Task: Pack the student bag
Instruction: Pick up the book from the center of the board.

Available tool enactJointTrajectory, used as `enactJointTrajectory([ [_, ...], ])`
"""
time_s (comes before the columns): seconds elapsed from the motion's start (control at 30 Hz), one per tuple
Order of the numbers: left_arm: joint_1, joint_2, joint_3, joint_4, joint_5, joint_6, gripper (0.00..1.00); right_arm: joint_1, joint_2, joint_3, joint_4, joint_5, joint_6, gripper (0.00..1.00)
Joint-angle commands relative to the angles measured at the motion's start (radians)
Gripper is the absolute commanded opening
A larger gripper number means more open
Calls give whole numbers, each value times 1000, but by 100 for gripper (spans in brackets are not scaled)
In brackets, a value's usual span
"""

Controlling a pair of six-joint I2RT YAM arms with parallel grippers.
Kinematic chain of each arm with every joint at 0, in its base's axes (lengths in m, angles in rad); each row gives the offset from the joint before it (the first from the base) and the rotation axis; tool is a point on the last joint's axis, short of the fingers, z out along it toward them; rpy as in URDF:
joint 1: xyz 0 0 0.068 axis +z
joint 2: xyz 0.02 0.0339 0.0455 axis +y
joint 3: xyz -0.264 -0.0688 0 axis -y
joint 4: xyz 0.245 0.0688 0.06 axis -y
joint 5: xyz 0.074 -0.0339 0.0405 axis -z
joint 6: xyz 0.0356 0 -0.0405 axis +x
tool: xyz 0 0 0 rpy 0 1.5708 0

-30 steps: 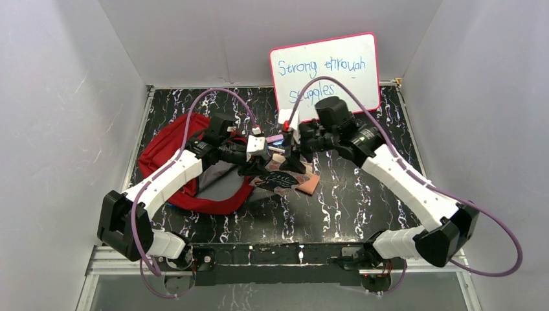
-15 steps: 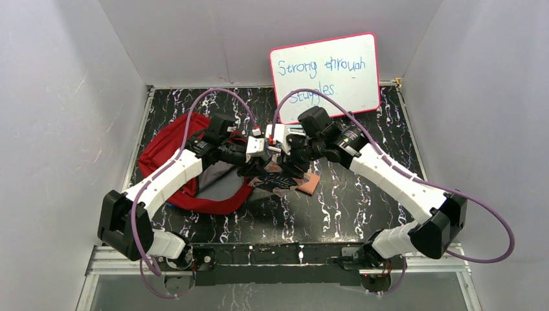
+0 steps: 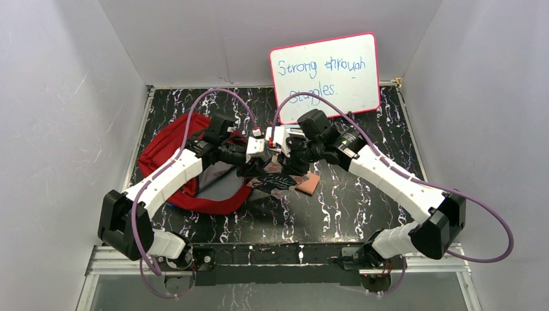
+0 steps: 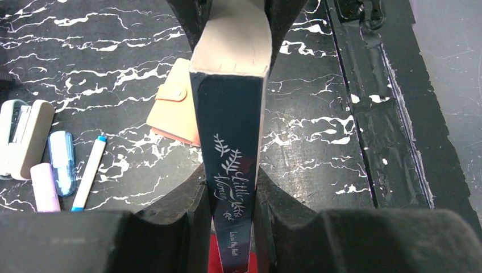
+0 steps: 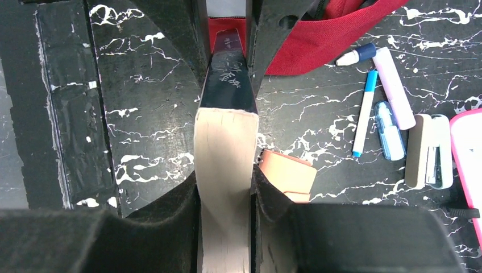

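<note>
The large red fabric backpack (image 3: 169, 146) lies on the black marble-pattern table (image 3: 362, 207), at about 9 o'clock from the table's middle in the top view. Its grey lining shows on its 4 o'clock side. The two arms meet just beside it, near the middle of the table.

Between them is a dark navy book (image 4: 230, 131) with cream page edges and the white words "Little Women" on its spine. The left gripper (image 4: 230, 193) is narrow and clamps the book at one end, with both fingers pressed on the covers. Red fabric shows under this end. The right gripper (image 5: 224, 187) comes from the opposite side and is also closed narrow on the same book, its pads touching both covers at the page-edge end.

A small tan wallet (image 4: 170, 114) with a snap lies on the table, partly under the book. In the left wrist view, at 9 o'clock from the book, lie a beige stapler (image 4: 23, 136), a lilac highlighter (image 4: 44, 186) and a white pen with blue cap (image 4: 90, 170), close together. A pink-framed whiteboard (image 3: 325, 71) leans on the back wall at 1 o'clock.
</note>
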Motion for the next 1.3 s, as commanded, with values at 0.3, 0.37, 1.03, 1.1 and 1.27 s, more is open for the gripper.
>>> enactJointTrajectory([
  [0.3, -4, -159, -41, 188, -186, -192, 31, 9, -357, -219, 283, 28, 105, 0],
  [0.37, -3, -184, -40, 182, -265, -228, 34, 9, -370, -234, 285, 60, 122, 0],
  [1.03, 9, -257, -125, -66, -904, -337, 38, 9, -427, -338, 375, 165, 197, 0],
  [1.1, 10, -202, -106, -93, -934, -309, 38, 9, -431, -342, 376, 161, 199, 0],
  [1.27, 10, -120, -102, -88, -974, -279, 38, 9, -446, -363, 375, 168, 202, 0],
])
